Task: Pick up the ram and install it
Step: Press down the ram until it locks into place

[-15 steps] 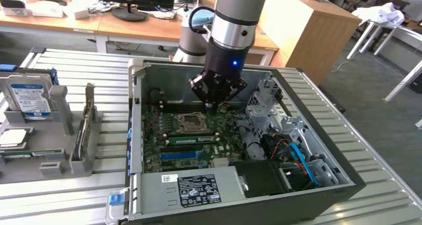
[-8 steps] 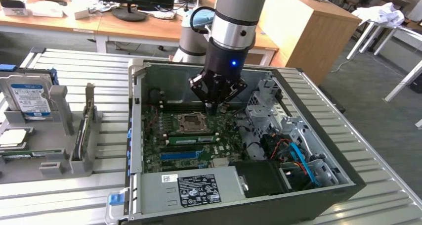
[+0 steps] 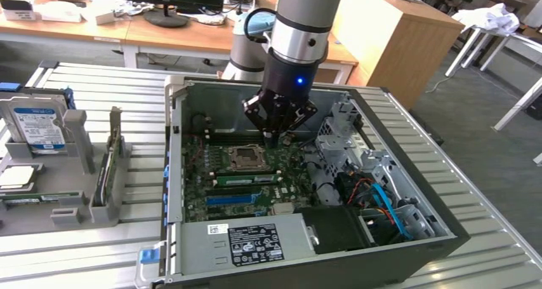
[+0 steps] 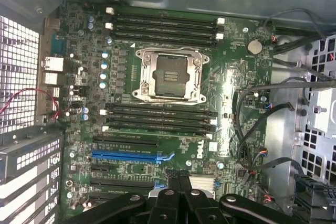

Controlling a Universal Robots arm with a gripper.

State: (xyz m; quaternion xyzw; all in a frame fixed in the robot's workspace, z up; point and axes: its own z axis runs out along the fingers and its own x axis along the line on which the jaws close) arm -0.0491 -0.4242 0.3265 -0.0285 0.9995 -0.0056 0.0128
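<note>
My gripper (image 3: 273,136) hangs over the open computer case (image 3: 407,174), above the motherboard (image 4: 236,93) near the empty CPU socket (image 4: 169,74). Its dark fingers are shut (image 4: 179,178) and nothing shows between them. A green ram stick with a white label (image 3: 245,178) stands in a slot between the socket and the blue slot strip (image 3: 237,200). The gripper is higher than that stick and apart from it. In the wrist view, black memory slots (image 4: 157,119) run on both sides of the socket.
On the exterior view's left, a grey fixture (image 3: 76,206) holds an upright hard drive (image 3: 38,127) and a thin dark board on edge (image 3: 104,174). The power supply (image 3: 245,241) lies along the case's near side. Cables (image 4: 262,108) and a drive cage (image 4: 320,103) flank the board.
</note>
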